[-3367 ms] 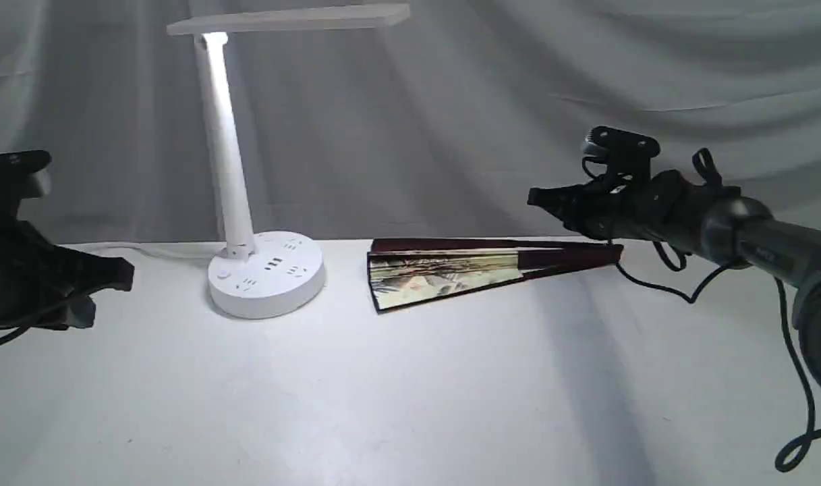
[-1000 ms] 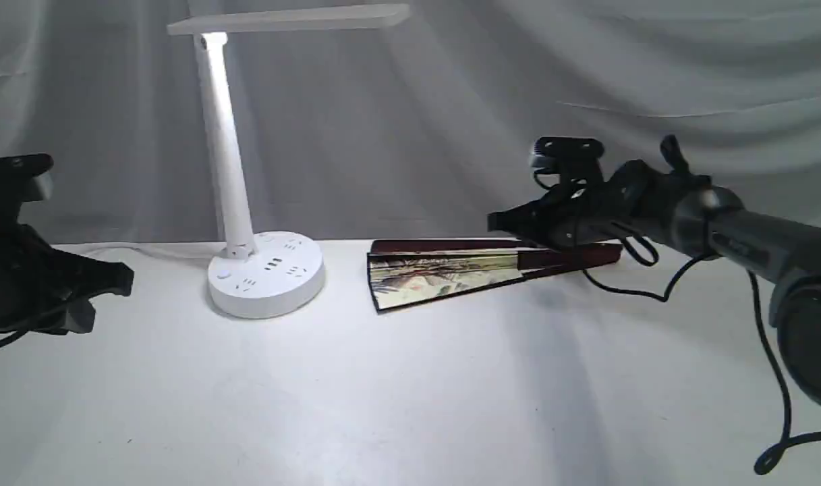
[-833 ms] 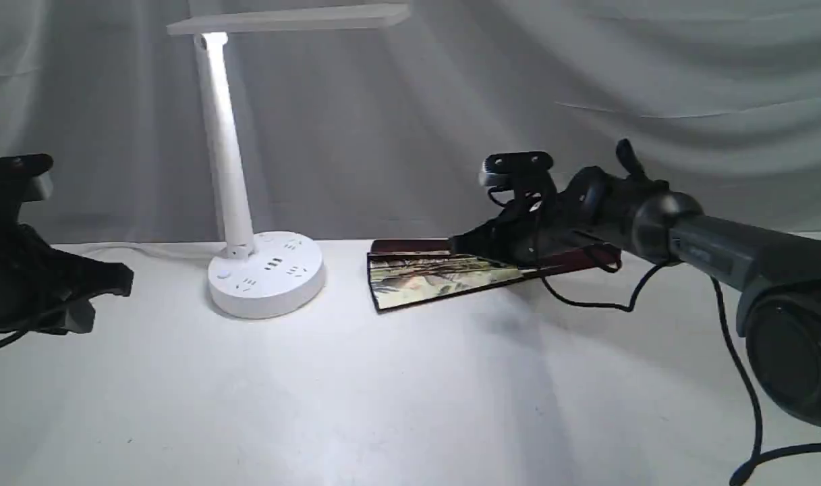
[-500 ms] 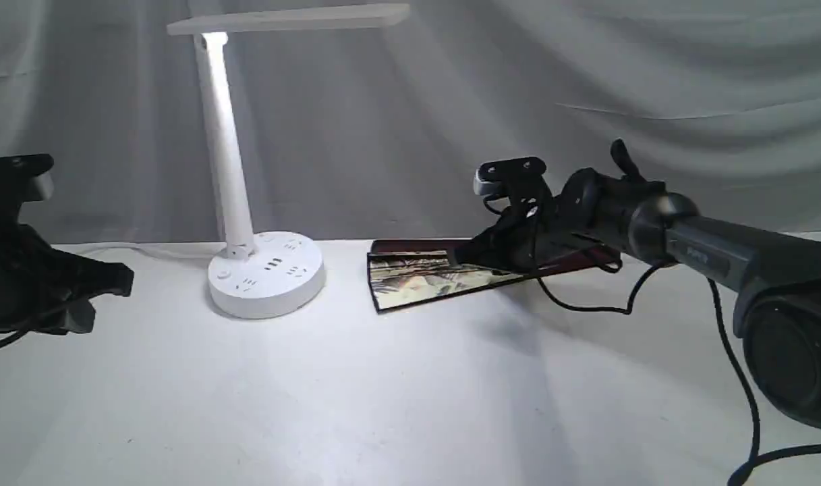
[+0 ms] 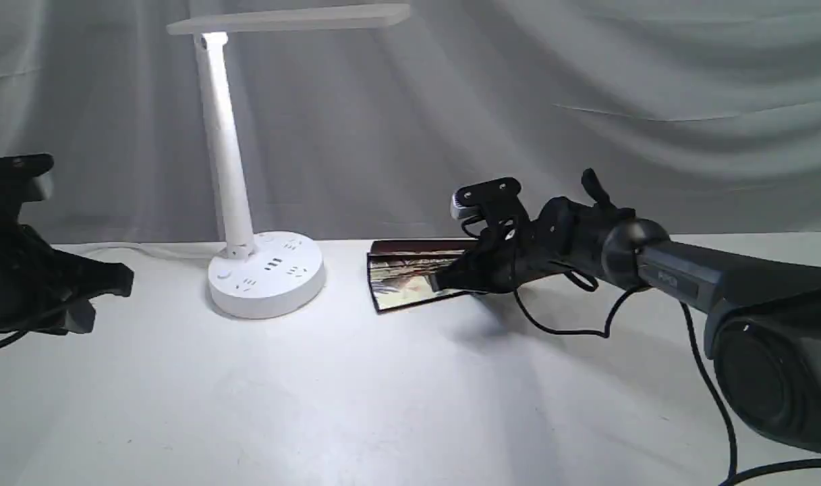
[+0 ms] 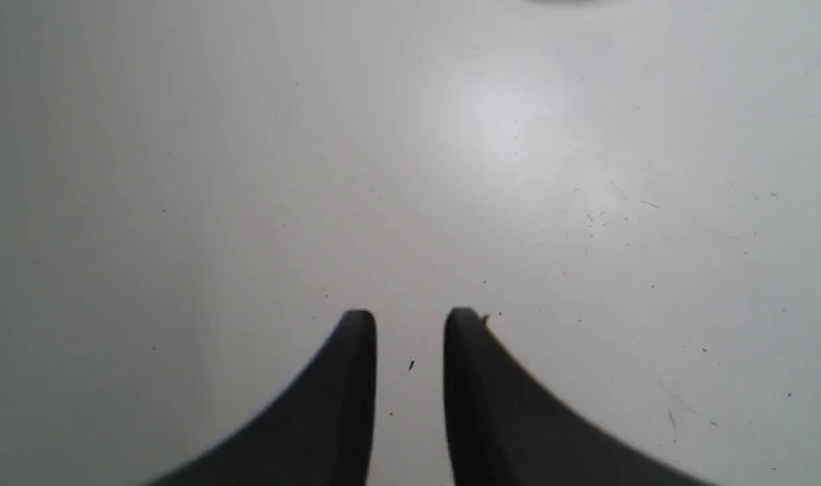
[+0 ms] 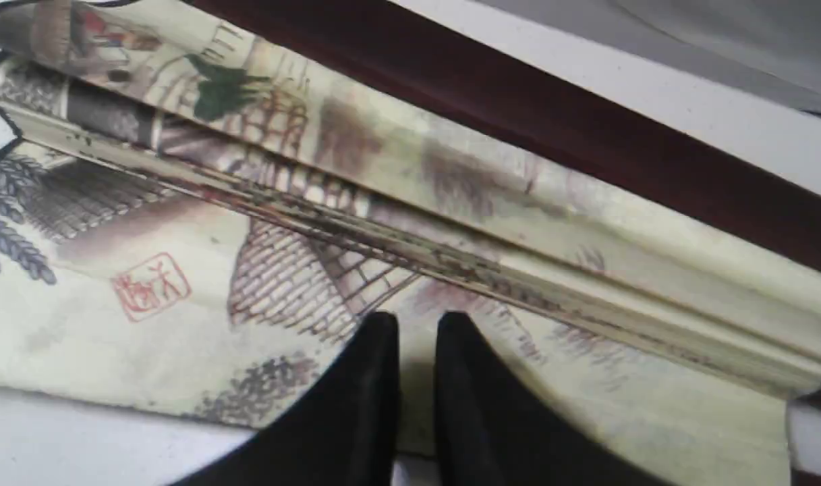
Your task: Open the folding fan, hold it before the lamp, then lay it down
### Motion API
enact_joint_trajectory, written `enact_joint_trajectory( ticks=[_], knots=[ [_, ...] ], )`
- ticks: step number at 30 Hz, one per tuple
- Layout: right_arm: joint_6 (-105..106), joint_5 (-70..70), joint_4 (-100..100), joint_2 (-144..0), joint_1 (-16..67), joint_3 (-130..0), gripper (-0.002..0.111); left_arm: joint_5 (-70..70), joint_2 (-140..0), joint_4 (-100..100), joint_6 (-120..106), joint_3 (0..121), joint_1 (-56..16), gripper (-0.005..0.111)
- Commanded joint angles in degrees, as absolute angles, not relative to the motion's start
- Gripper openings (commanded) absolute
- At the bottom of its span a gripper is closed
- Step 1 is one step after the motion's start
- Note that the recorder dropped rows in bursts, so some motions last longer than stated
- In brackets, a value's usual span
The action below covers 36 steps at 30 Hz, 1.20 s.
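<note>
Fingers [image 7: 382, 364] on my right gripper [image 7: 417, 324] sit nearly together, a thin gap between them, nothing pinched, tips poised over the painted leaf of the folding fan [image 5: 410, 277]. Fan lies mostly folded on the white surface [image 5: 356, 398], just beside the lamp [image 5: 248, 162] base. My left gripper [image 6: 410, 317] hangs over bare surface well apart, its fingers slightly parted, holding nothing.

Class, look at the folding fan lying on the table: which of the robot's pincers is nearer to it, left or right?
Right. The right pincer hovers just over the folding fan and its painted leaf; the left pincer waits far off, beyond the lamp.
</note>
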<state>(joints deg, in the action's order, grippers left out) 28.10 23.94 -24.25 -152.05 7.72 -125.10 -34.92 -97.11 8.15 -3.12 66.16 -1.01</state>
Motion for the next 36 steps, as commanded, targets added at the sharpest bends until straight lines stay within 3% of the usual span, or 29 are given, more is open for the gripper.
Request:
enact_joint_trajectory(
  ticks=[1,21,36],
  knots=[
    [28.5,25.5,-24.6,-152.2,7.5,-125.4,0.011,-34.6,-97.0,8.3,-3.5,66.6,-1.3,0.018],
    [28.7,43.6,-15.4,-149.7,7.4,-125.4,0.011,-34.7,-97.0,8.3,-3.5,66.6,-1.3,0.018],
    [28.6,35.8,-15.4,-147.3,7.3,-125.4,0.011,-34.7,-97.0,8.3,-3.5,66.6,-1.3,0.018]
  ],
)
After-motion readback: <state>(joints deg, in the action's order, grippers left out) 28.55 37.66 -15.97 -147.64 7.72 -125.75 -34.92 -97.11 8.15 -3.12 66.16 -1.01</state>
